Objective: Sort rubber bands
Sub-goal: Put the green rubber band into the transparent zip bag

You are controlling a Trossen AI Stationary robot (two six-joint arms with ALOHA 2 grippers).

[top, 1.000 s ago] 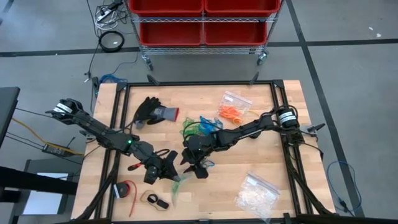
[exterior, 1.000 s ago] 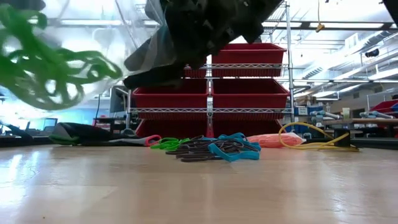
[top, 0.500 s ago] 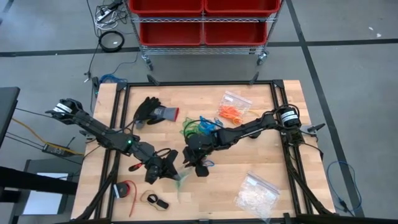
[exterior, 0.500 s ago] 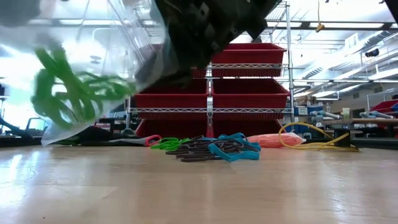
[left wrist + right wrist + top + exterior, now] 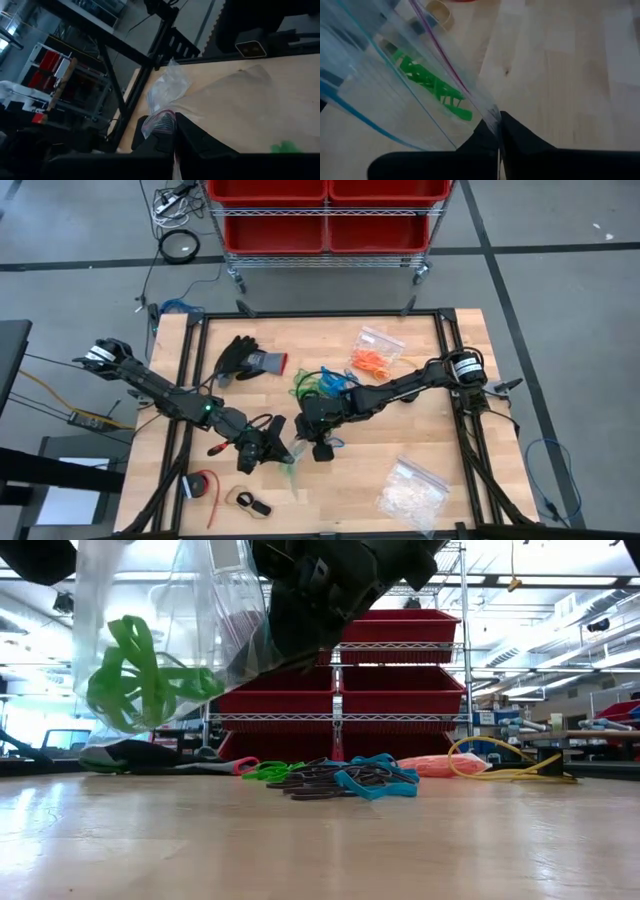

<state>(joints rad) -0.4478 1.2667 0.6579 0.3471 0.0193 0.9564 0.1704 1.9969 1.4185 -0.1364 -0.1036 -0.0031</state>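
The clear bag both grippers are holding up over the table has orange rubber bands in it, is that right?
Not quite. The rubber bands in the clear bag are green, not orange, as the low view and the right wrist view show. The rest holds: the left gripper and the right gripper both pinch the bag's edge, and it hangs above the table.

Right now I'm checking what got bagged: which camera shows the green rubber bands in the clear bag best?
The low view: green rubber bands hang bunched inside the clear bag. The right wrist view shows a few through plastic, the left wrist only a green speck, the high view a faint tint.
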